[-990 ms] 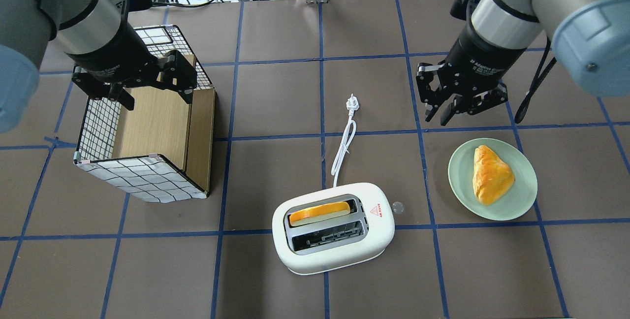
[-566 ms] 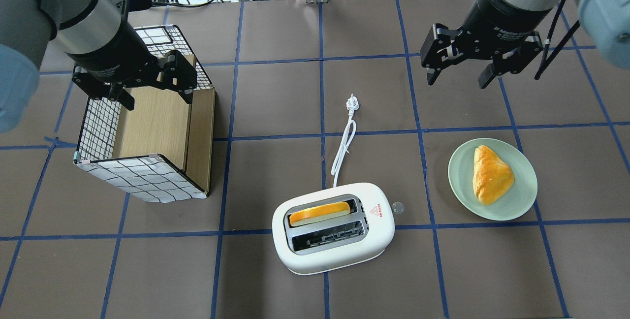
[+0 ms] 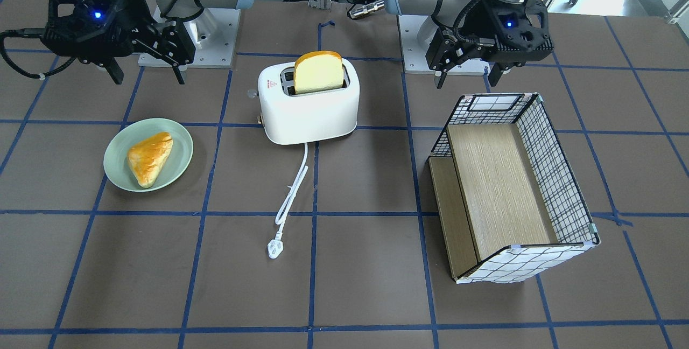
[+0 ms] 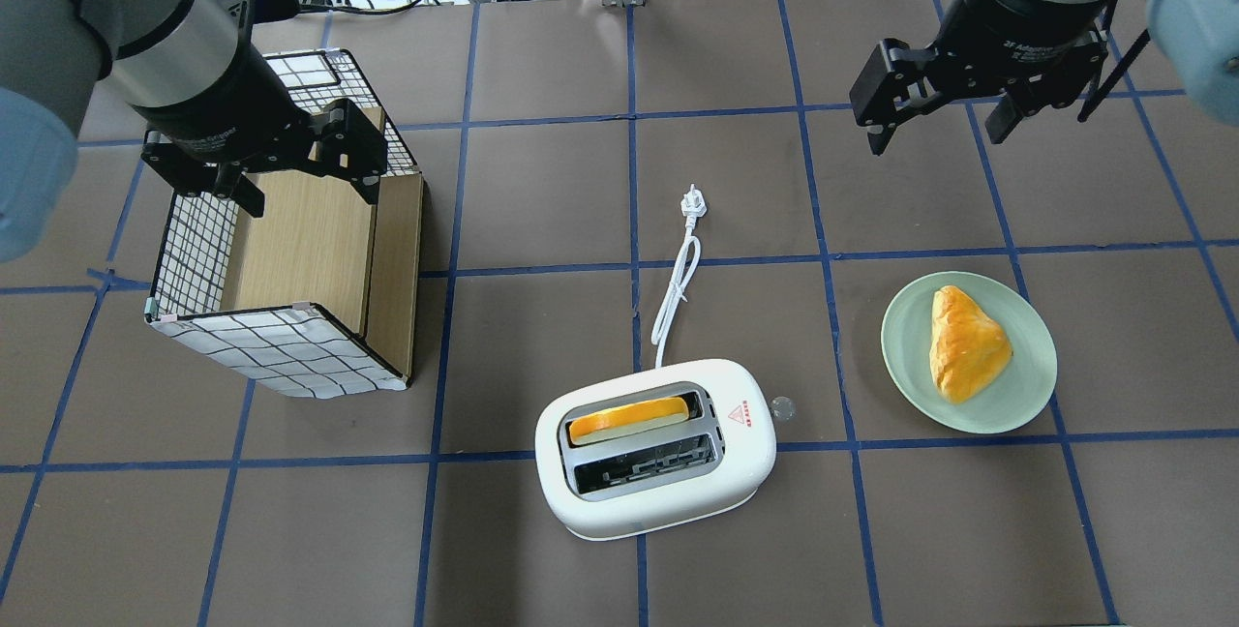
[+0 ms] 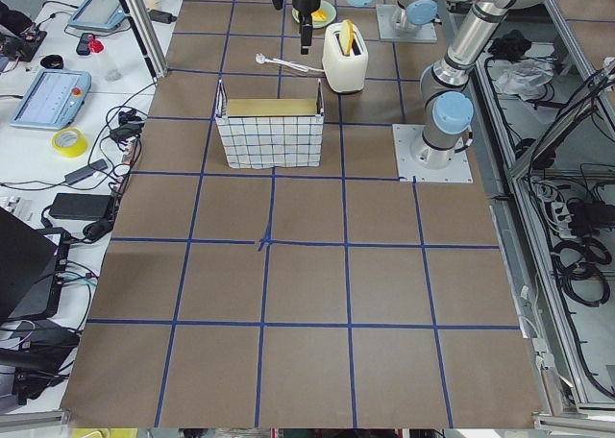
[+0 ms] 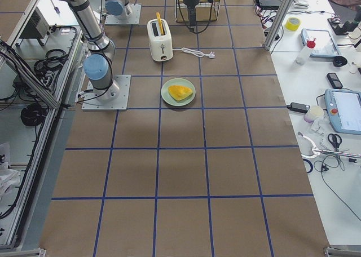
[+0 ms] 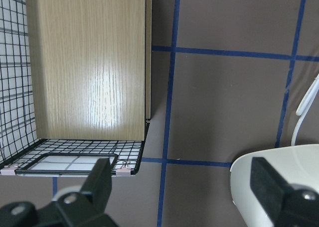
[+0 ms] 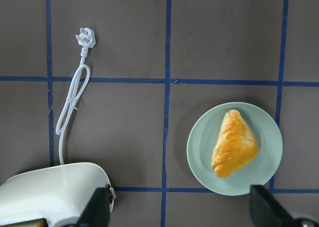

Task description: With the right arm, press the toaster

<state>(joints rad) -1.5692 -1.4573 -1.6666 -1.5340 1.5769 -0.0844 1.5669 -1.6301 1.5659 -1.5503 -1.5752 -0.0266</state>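
Observation:
The white two-slot toaster point(image 4: 658, 472) stands at the near middle of the table, with a slice of toast point(image 4: 629, 417) in its far slot and its small lever knob point(image 4: 782, 406) on the right end. It also shows in the front view point(image 3: 309, 106) and at the bottom left of the right wrist view point(image 8: 55, 192). My right gripper point(image 4: 937, 129) hangs open and empty over the far right of the table, well away from the toaster; it also shows in the front view point(image 3: 146, 74). My left gripper point(image 4: 310, 192) is open and empty over the basket.
A wire-grid basket with a wooden insert point(image 4: 194, 250) lies at the left. A green plate point(image 4: 1026, 395) with a pastry point(image 4: 963, 342) sits right of the toaster. The toaster's white cord and plug point(image 4: 692, 204) run toward the table's middle.
My right gripper has moved away from the plate toward the far right of the table, and its fingers now stand wide apart. The left arm and toaster have not moved.

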